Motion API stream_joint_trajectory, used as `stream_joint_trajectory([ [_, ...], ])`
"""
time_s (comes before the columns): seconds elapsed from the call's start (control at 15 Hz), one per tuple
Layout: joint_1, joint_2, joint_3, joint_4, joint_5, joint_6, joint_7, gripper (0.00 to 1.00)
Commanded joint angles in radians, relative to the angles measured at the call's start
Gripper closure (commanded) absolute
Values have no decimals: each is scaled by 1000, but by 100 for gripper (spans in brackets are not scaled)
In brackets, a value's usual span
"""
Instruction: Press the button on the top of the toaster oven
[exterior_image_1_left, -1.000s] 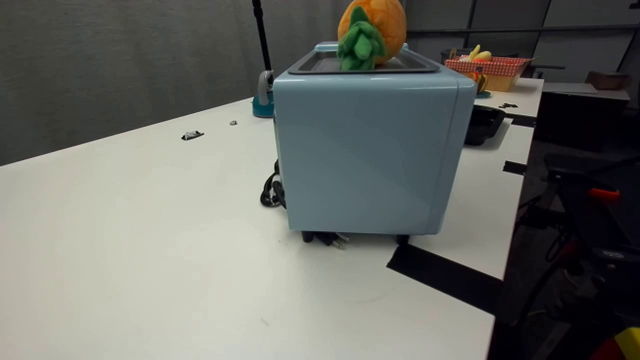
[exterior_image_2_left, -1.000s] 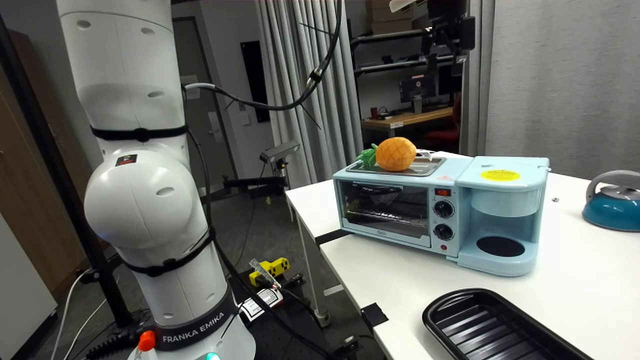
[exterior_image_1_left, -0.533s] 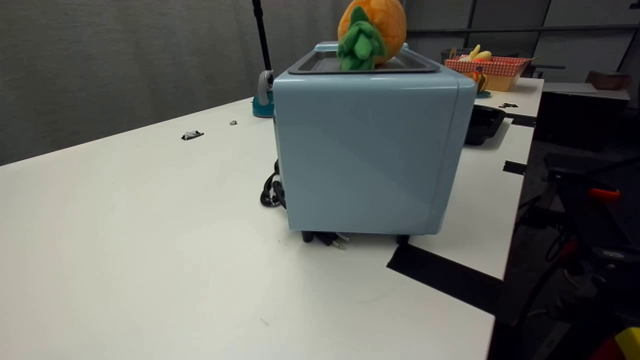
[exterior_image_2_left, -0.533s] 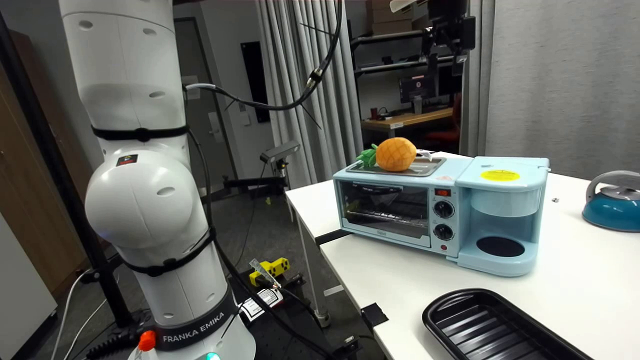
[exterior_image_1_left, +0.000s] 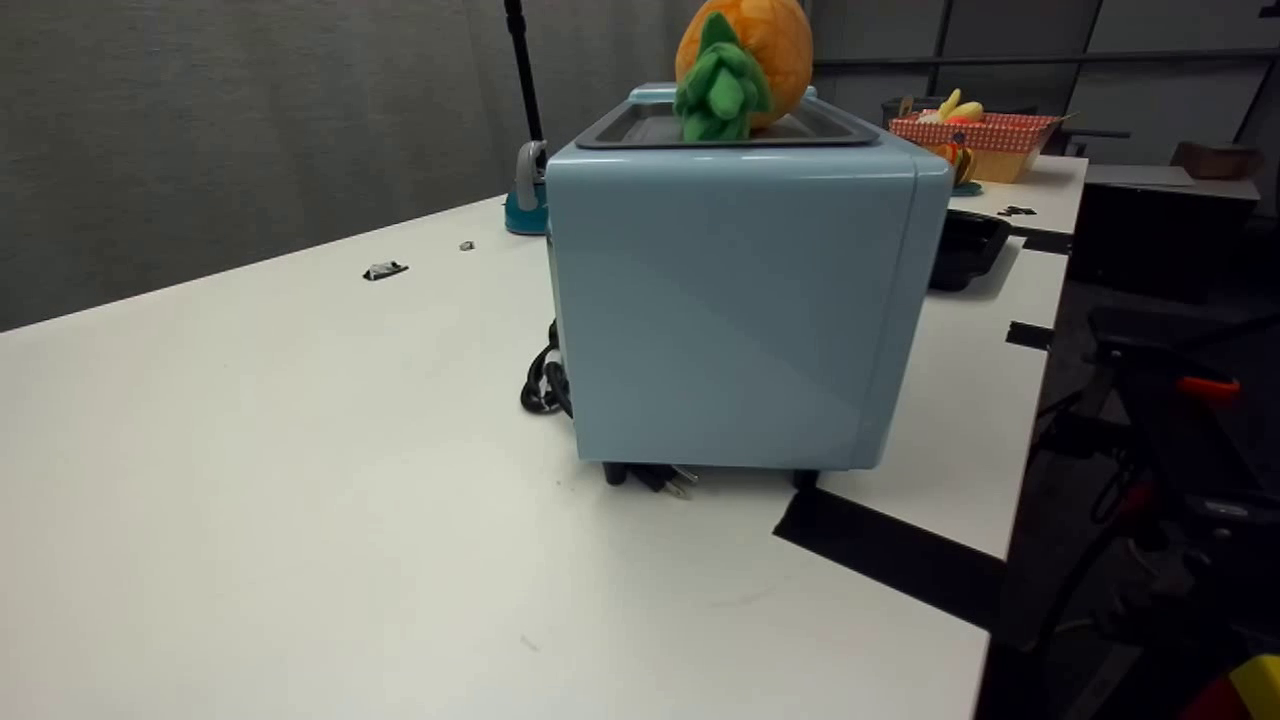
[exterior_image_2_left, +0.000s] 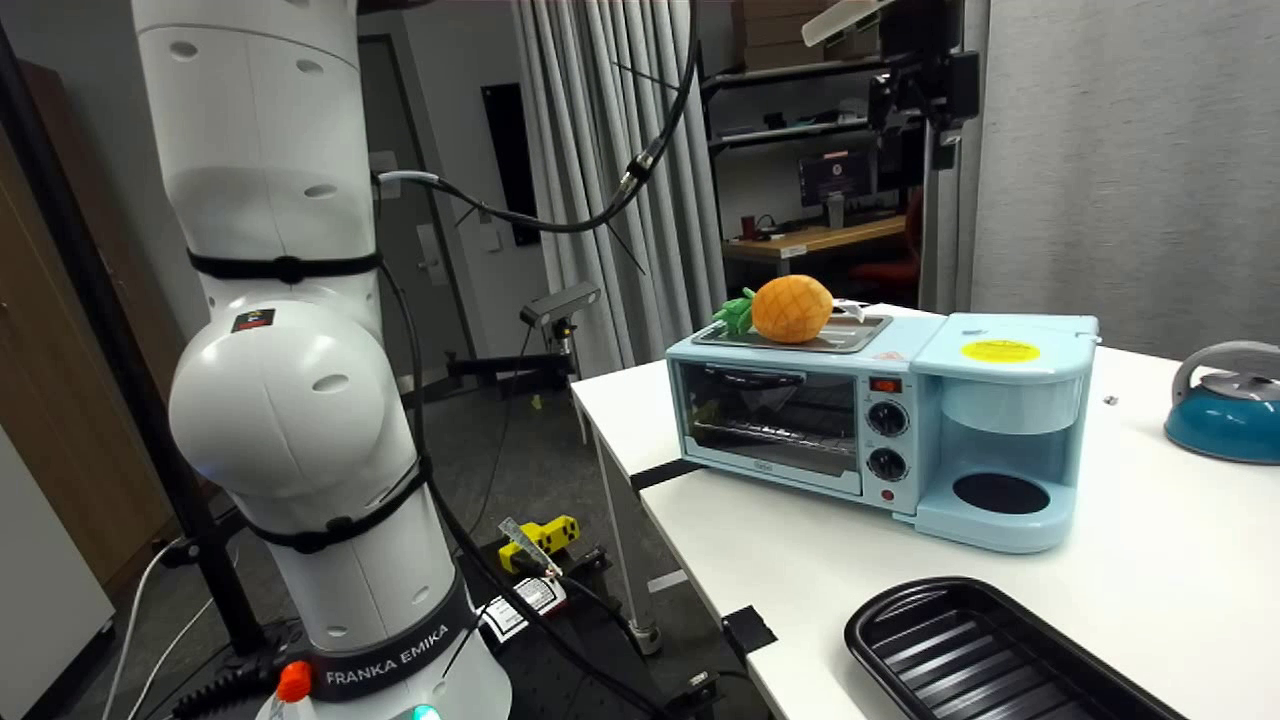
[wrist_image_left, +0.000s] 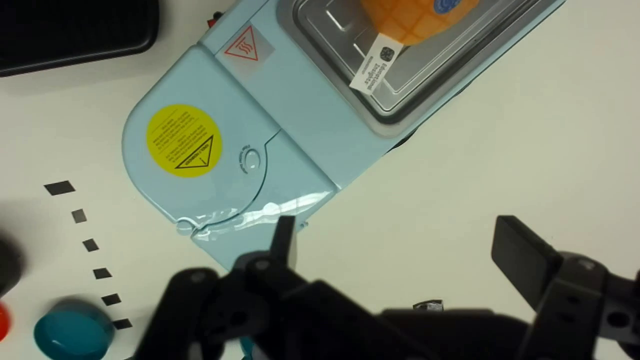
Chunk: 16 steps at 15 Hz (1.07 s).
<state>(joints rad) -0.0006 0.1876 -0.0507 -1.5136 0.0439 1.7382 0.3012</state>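
In the wrist view our gripper (wrist_image_left: 397, 237), 2 jaws spread wide around nothing, shows mostly past the rear edge of the toaster oven (wrist_image_left: 310, 115) on the table (wrist_image_left: 450, 200); the round button (wrist_image_left: 252, 160) sits on the oven's top, so we judge we must head inward, roughly crosswise to the oven's long axis

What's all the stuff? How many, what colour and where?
Table: 1, white, foreground
Toaster oven: 1, pale blue, on table
Round button: 1, pale blue, oven top
Round sticker: 1, yellow, oven top
Tray: 1, grey, oven top
Plush pineapple: 1, orange and green, on tray
Ribbed pan: 1, black, on table
Kettle: 1, teal, on table
Basket: 1, tan, far back
Tape strips: several, black, on table
Curtains: at least 2, grey, background
Robot arm: 1, white, beside table
Jaws: 1 pair, black, open above table
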Motion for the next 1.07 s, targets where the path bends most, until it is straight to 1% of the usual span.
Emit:
stream_joint_trajectory([
  [0.0, -22, 26, -24, -6, -47, 67, 13, 0],
  [0.27, -33, 67, -52, -21, -104, 108, 25, 0],
  [0.47, -35, 82, -62, -49, -133, 111, 30, 0],
  [0.8, -34, 75, -68, -99, -172, 110, 35, 0],
  [1.0, -38, 66, -69, -112, -170, 105, 35, 0],
])
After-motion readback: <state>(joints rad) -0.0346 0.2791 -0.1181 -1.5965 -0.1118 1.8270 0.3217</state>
